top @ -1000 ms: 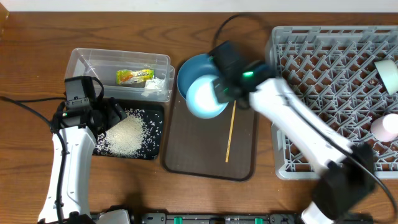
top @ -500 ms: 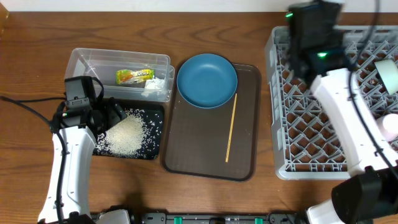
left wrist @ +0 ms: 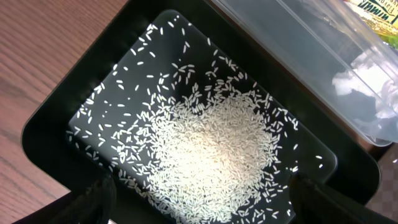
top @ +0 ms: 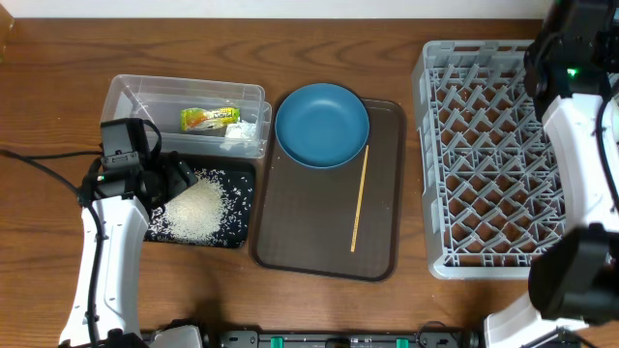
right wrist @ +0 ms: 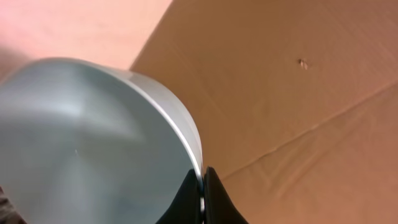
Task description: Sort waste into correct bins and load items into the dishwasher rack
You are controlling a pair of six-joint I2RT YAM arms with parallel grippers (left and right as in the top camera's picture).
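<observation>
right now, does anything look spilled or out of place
Nothing is spilled: the rice is scattered, but every grain in view lies inside the black tray. The one oddity is the blue plate, which overhangs the back left corner of the brown tray instead of lying fully on it.

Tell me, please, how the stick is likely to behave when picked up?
The stick looks thin and straight, so it is probably stiff and very light. It lies flat on the tray, so pinching it cleanly may be hard. Being slender, it could roll or slip.
</observation>
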